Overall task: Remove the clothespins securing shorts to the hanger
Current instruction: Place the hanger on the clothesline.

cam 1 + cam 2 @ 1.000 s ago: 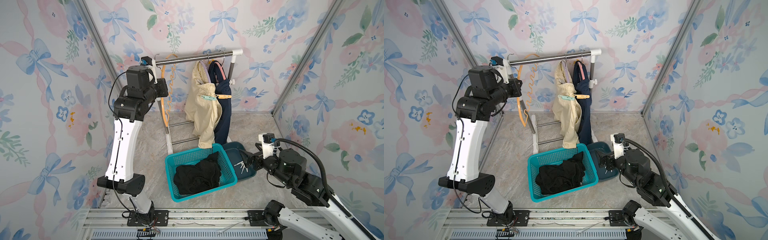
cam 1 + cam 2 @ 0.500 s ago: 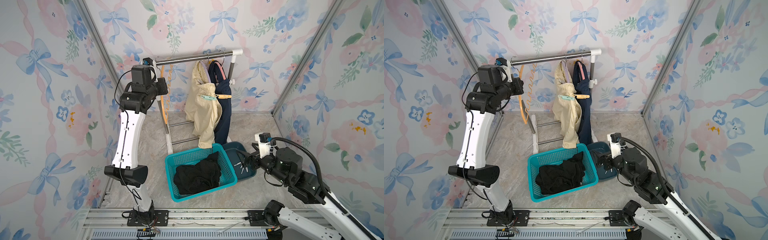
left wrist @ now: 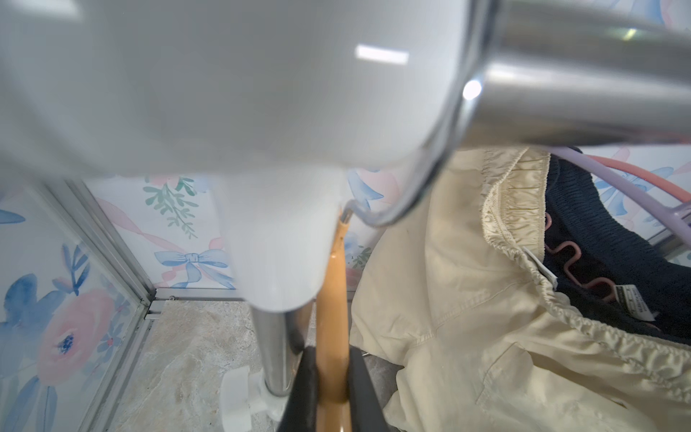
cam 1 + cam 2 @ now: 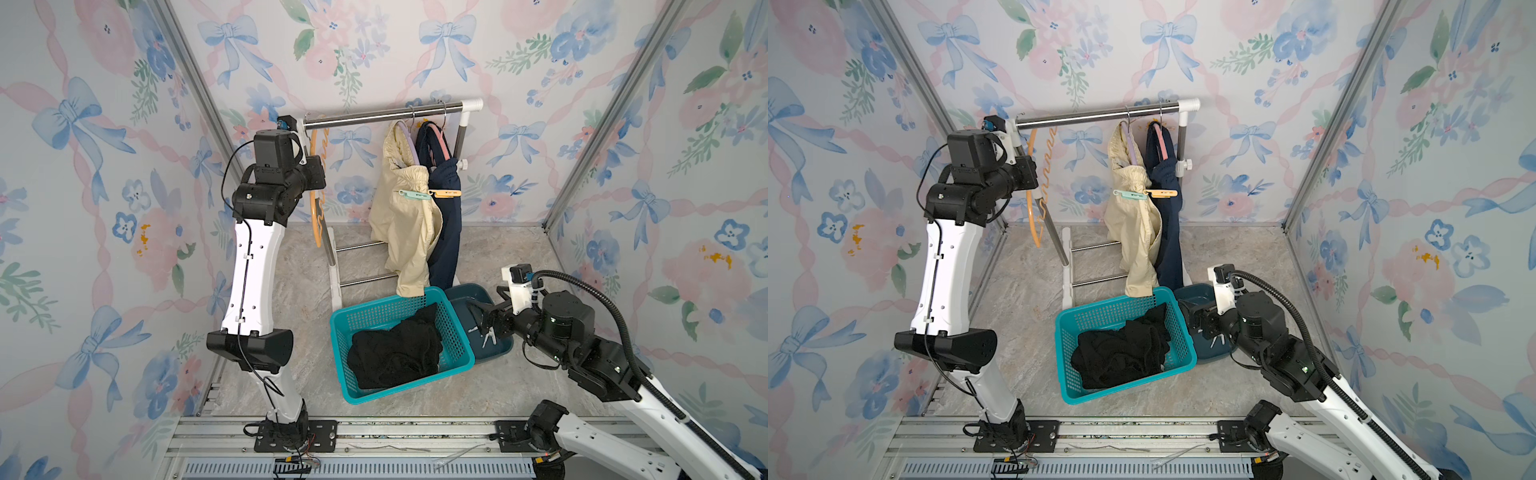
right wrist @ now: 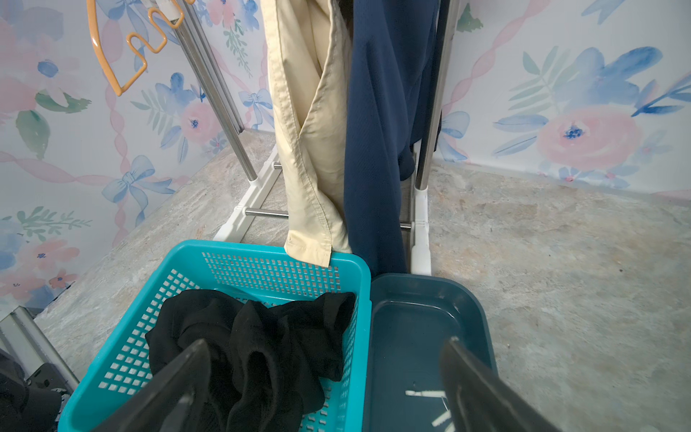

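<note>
**Rack, shorts and pins — left to right**

- Left claw (image 3: 332,377): clenched on a bare orange hanger (image 4: 316,216). The hanger's hook sits over the left end of the rail (image 4: 374,117).
- Cream shorts (image 4: 405,232): hung from the rail, with a mint pin (image 4: 413,195) clipped across the upper part.
- Navy shorts (image 4: 446,241): hung touching the cream pair, with an orange pin (image 4: 446,192) clipped on beside the mint one.
- Basket (image 4: 345,361): teal, on the tabletop (image 4: 291,291), with black shorts (image 4: 395,353) heaped inside.
- Bin (image 4: 478,293): dark blue, touching the basket — white pins (image 5: 424,392) lie in it.
- Right claw (image 5: 325,346): released, jaws wide, held high near the bin.
</note>
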